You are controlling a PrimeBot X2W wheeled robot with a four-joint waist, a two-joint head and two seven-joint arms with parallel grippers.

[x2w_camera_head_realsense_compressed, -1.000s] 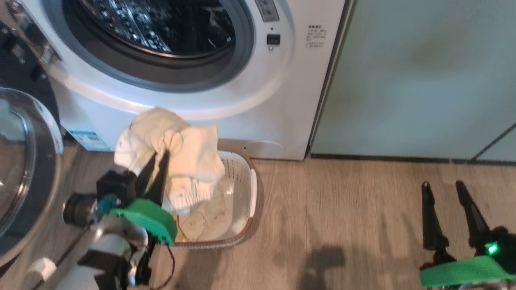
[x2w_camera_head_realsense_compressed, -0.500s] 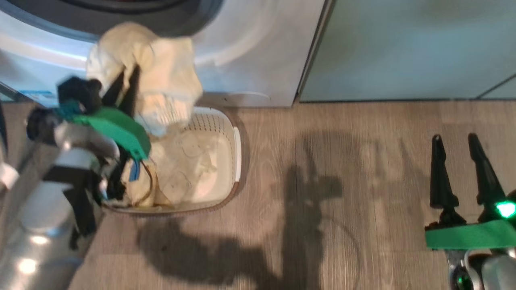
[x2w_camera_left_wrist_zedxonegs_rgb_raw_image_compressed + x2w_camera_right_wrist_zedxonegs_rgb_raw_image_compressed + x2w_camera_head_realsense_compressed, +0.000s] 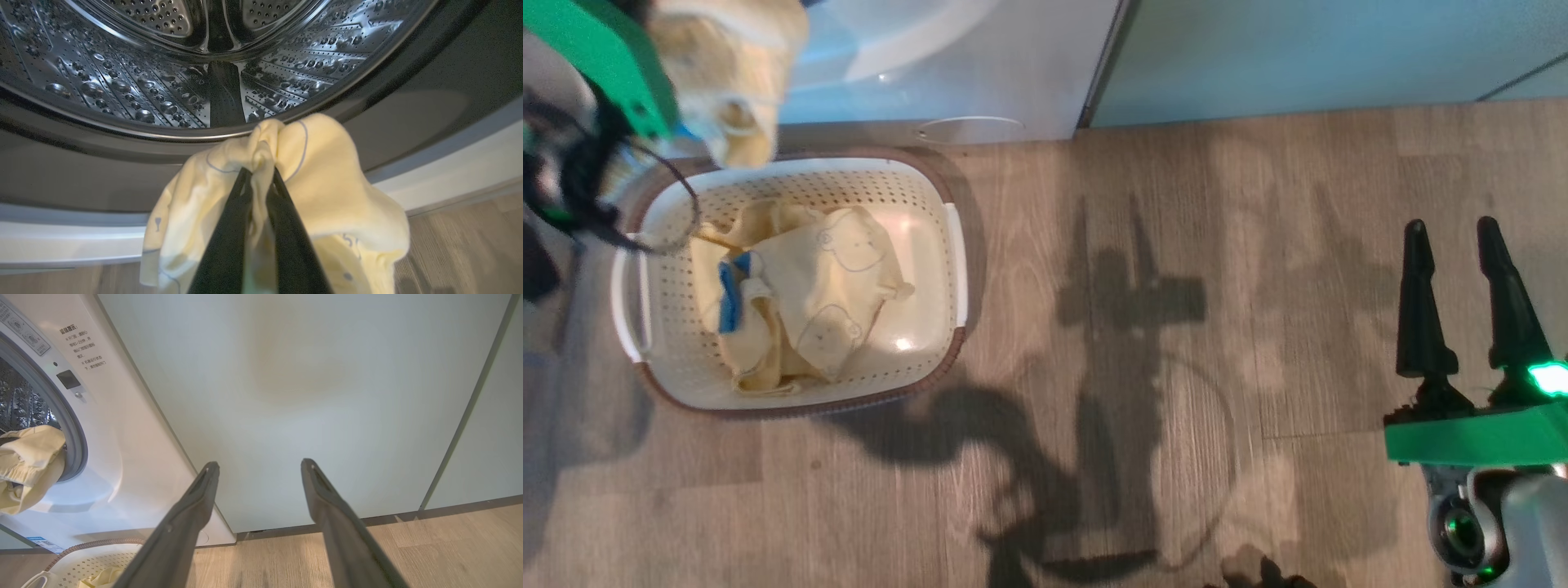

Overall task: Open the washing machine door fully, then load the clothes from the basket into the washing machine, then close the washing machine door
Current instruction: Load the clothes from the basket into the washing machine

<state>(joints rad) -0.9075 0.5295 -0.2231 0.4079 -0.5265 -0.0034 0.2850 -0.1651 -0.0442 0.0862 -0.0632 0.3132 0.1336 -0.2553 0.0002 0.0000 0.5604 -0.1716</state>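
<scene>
Now the loading step is in hand. The left pincer (image 3: 259, 173) is closed on a pale yellow garment (image 3: 335, 192). It pinches a bunched fold between its two dark fingers and holds the cloth just in front of the lower lip of the opening of the washing machine (image 3: 980, 73). The metal drum (image 3: 163, 94) lies farther in and higher, and it looks empty as far as I can see. The garment is not yet inside. The opening is free, so I judge that the door step is finished.

The rest of the clothes (image 3: 809, 302), one with a blue patch, lie in the basket (image 3: 915, 188). It stands on the wooden floor (image 3: 1176, 408) just on the near side of the machine, at the left of the scene. The right pincer (image 3: 1451, 224) is open and empty. It is well apart to the right and faces the pale green cabinet door (image 3: 306, 396).

The next move, I think, calls for bringing the left pincer farther, over the lip and into the drum, before the fingers let go. If the cloth is released here, it may slip down outside. After that, at least one more trip to the basket is needed, and then the door must be closed.
</scene>
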